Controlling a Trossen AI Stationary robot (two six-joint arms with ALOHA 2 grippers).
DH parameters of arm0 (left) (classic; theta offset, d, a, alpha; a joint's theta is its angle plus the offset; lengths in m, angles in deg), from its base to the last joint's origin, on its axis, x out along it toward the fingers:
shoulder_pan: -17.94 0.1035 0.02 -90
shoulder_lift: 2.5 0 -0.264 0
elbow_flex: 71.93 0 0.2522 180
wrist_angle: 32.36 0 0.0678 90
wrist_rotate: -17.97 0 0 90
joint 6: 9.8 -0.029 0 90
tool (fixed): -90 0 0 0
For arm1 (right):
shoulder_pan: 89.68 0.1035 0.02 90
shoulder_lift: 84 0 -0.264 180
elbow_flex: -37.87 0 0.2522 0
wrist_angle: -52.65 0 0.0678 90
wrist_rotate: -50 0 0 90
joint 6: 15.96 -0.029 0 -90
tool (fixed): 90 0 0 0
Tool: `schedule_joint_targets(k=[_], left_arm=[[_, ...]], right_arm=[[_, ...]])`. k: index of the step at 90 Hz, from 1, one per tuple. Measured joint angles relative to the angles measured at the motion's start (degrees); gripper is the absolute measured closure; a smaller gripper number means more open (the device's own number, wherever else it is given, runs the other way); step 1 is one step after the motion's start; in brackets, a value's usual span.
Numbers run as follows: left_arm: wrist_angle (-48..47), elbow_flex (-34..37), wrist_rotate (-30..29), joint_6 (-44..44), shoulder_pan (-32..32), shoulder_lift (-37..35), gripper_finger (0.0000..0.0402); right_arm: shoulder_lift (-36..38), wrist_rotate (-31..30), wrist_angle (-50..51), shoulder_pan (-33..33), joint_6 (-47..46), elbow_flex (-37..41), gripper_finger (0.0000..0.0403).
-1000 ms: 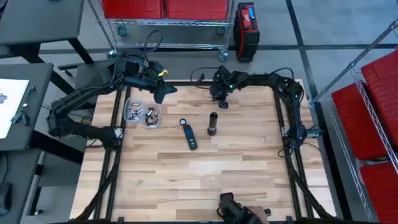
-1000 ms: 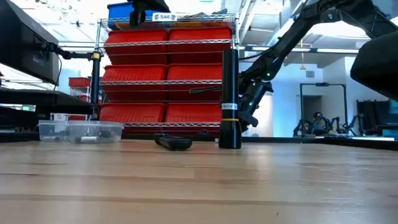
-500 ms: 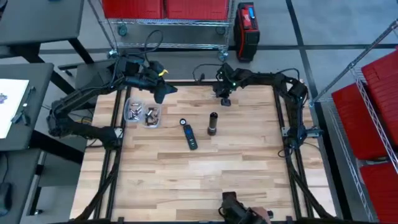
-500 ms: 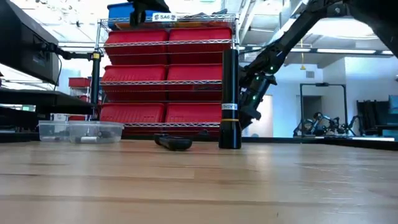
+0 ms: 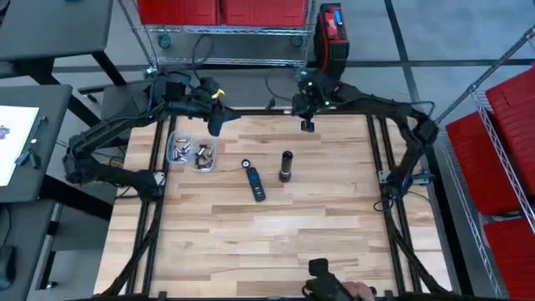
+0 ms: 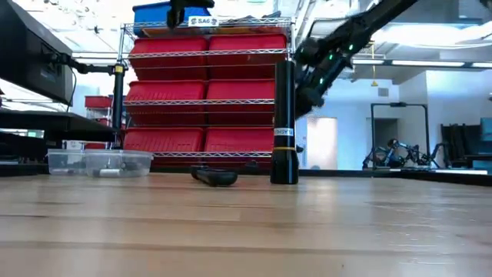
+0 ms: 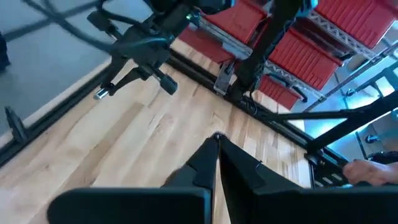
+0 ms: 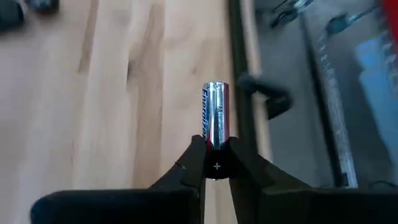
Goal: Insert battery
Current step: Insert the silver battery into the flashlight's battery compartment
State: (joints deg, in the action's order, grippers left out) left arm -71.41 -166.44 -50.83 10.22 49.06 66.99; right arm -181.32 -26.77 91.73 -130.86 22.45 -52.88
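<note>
A black flashlight body (image 5: 286, 165) stands upright on its base near the table's middle, also in the low view (image 6: 284, 115). A black-and-blue flashlight part (image 5: 253, 182) lies flat to its left. A clear container (image 5: 191, 152) holding several batteries sits at the far left. My right gripper (image 5: 308, 125) hangs above the table's far edge, beyond the flashlight body, shut on a silver-and-black battery (image 8: 215, 118). My left gripper (image 5: 215, 125) hovers just beyond the container, fingers shut (image 7: 216, 140) with nothing between them. My right gripper pinches the battery's black end (image 8: 216, 163), the one marked with a plus, between its two fingertips. The battery lies along the fingers, and its silver end (image 8: 216, 87) sticks out past them. It is lifted clear of the table.
A black frame rail (image 5: 251, 111) runs along the table's far edge, with red bin shelving (image 6: 207, 85) behind it. A dark device and a hand (image 5: 330, 288) show at the near edge. Bare wood lies in front of the flashlight body.
My right gripper has risen and moved toward the table's far edge and a little to the right, away from the flashlight body, carrying the battery with it. It has stayed shut on the battery.
</note>
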Motion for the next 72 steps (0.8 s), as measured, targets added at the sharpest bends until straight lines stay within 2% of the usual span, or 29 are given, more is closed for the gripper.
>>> schedule_joint_targets(k=[35,45,56,72], left_arm=[[10.4,0.0,0.1,-5.7,-1.8,2.3,0.0394],[13.1,0.0,0.0,-3.6,-2.2,5.4,0.0364],[17.7,0.0,0.0,-3.8,-3.1,9.7,0.0313],[29.2,0.0,0.0,-4.3,-4.8,14.1,0.0259]], right_arm=[[16.1,0.1,-2.3,6.9,-10.8,0.0,0.0367],[19.7,0.1,-4.9,10.4,-15.2,0.0,0.0368],[22.5,0.1,-9.0,14.6,-19.9,0.0,0.0368],[24.3,0.1,-13.4,20.1,-21.7,-0.1,0.0367]])
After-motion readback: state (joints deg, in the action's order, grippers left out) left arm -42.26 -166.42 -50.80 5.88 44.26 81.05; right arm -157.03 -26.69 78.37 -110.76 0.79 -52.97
